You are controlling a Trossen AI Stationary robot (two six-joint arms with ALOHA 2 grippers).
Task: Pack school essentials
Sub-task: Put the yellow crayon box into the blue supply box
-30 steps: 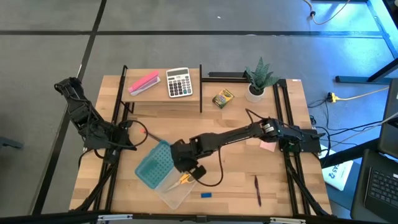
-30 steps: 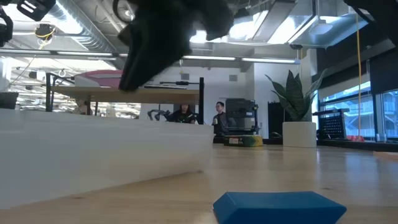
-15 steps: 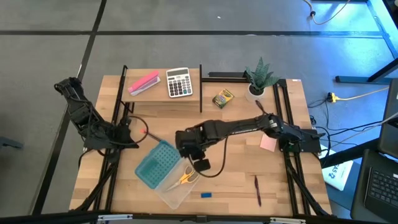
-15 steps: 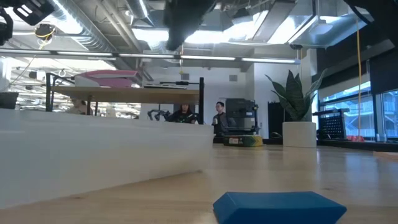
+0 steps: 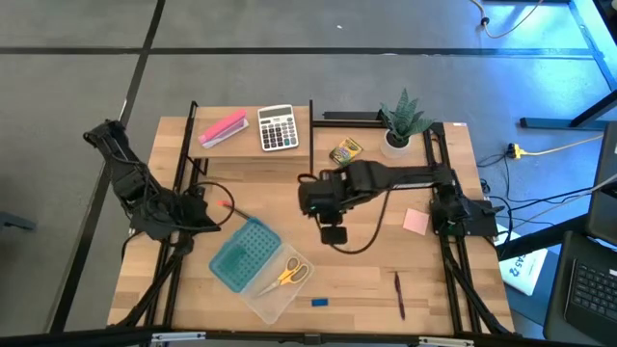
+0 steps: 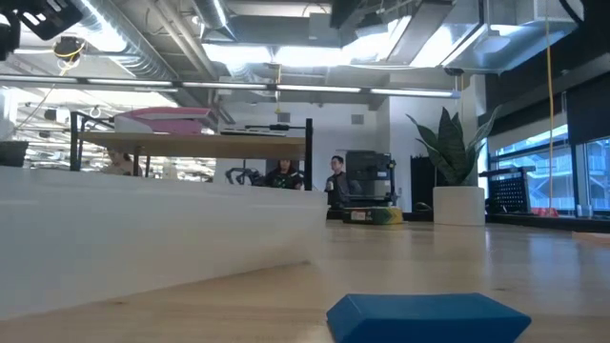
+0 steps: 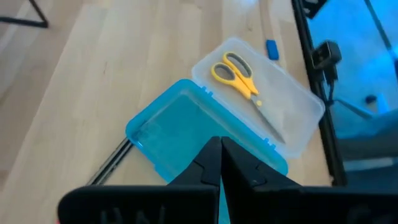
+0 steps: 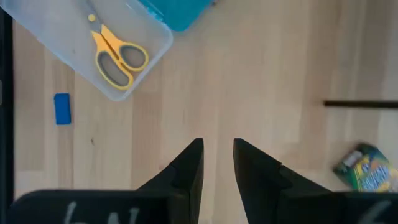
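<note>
Yellow-handled scissors (image 5: 286,273) (image 8: 115,53) lie flat in the clear half of an open pencil case (image 5: 273,297), whose blue lid (image 5: 239,253) lies open beside it. My right gripper (image 5: 334,234) (image 8: 217,155) hangs open and empty above the bare table between the case and the crayon box (image 5: 345,151) (image 8: 367,168). A blue eraser (image 5: 319,303) (image 8: 62,109) and a dark-red pen (image 5: 398,294) lie near the front edge. A red pencil tip (image 5: 225,204) shows by my left gripper (image 5: 207,220) (image 7: 219,155), which is shut and hovers left of the lid.
A low shelf at the back left carries a pink block (image 5: 223,128) and a grey calculator (image 5: 278,127). A potted plant (image 5: 400,120) stands at the back right. A pink note (image 5: 415,221) lies on the right. Black frame rails (image 5: 183,164) run along both sides.
My right gripper has risen from just above the case and gone toward the table's back, toward the crayon box, turning about its own axis as it went. The scissors stay lying in the clear tray.
</note>
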